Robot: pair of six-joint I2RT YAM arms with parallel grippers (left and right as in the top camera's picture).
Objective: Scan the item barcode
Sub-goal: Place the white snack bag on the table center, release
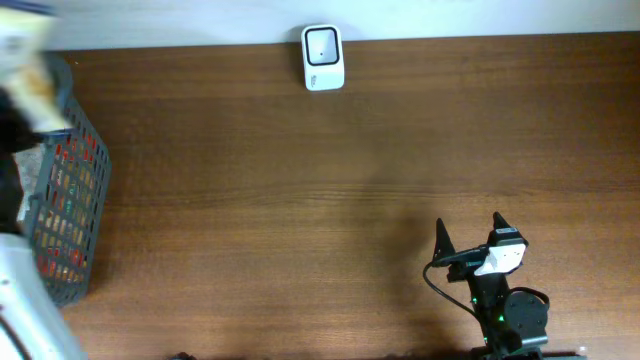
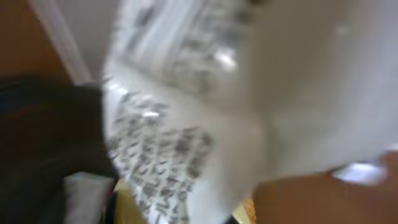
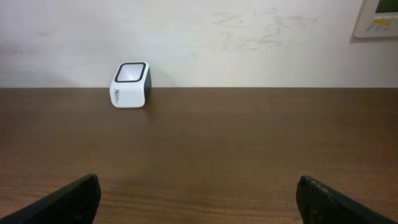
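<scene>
White printed packet [image 2: 180, 149] sits over the basket [image 1: 78, 190], blurred. Left claw is closed and looks clamped on it, fingers hidden. Right claw [image 1: 468, 222] is spread wide, empty, well apart from basket. Packet is probably light, soft, slippery film; pinch a sealed edge, leaving the barcode uncovered.

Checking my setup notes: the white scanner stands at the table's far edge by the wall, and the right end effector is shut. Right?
Not quite: the right end effector is open, fingers wide apart, as the right wrist view shows. The white scanner does stand at the table's far edge by the wall.
</scene>
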